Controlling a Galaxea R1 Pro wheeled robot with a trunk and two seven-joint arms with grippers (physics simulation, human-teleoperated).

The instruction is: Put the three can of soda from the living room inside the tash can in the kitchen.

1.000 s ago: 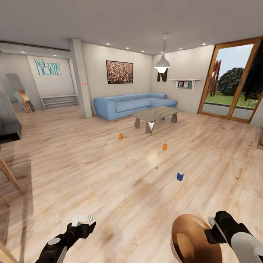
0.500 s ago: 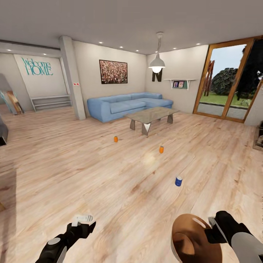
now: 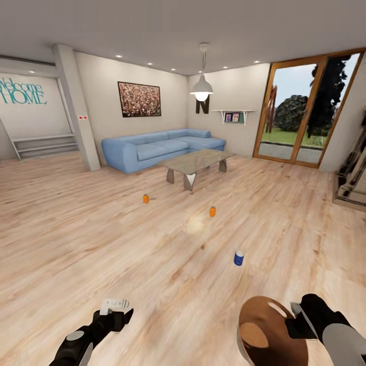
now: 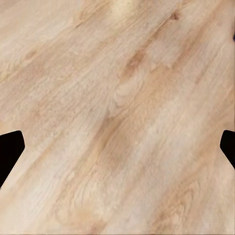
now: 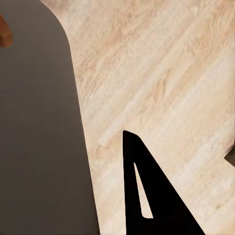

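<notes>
Where planks gleam, two orange cans (image 3: 146,198), blue can (image 3: 239,258)

Floor (image 3: 101,239): light wood planks, visible grain, satin sheen; soft glare patch near centre.
Low table (image 3: 195,160): glass top, glossy, reflective; legs grey, metal-like.
Sofa (image 3: 157,147) at 12 o'clock: blue, matt, smooth upholstery.
Tash can (image 3: 269,335) at 5 o'clock: glossy wood-brown interior, thin grey matt outer wall (image 5: 39,137).
Three cans of soda (image 3: 238,258): smooth bodies, grey tops.
Door frame (image 3: 264,109) at 2 o'clock: brown wood.
Walls: matt plaster look.
</notes>
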